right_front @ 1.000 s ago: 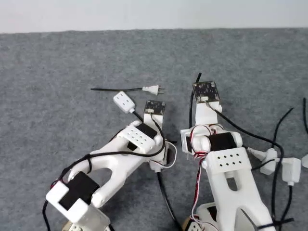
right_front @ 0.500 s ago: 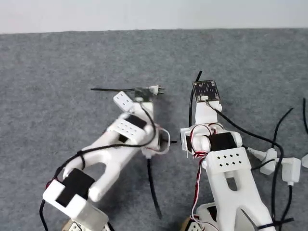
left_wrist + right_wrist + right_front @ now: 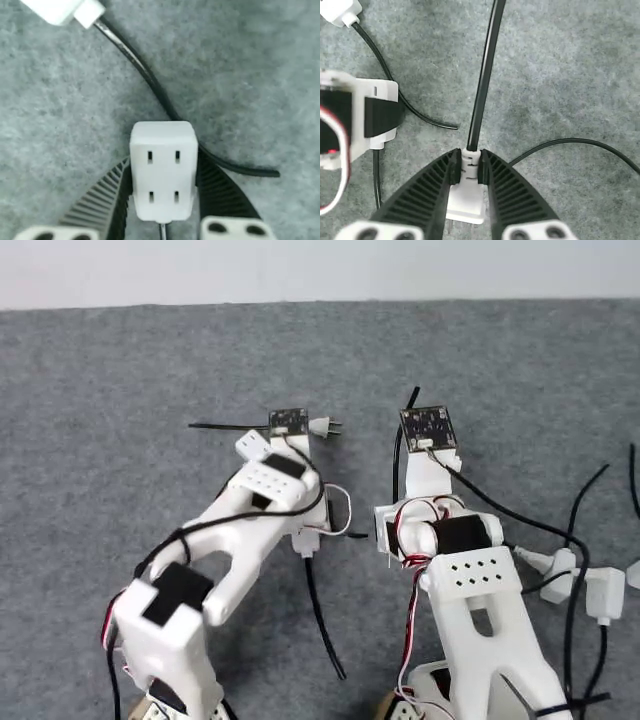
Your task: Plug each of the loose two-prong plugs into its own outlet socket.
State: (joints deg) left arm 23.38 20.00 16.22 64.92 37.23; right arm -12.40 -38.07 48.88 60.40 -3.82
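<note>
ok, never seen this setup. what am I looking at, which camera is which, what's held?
Two small white robot arms, left and right, sit side by side at a grey carpeted table. The high view looks down from a fixed camera; the other two pictures come from cameras on each arm's wrist. The left gripper has its fingers against both sides of a white socket block. The right gripper is shut on a white plug with a black cord. On the table lie a loose two-prong plug and, near the right arm, more white connectors and cords.
</note>
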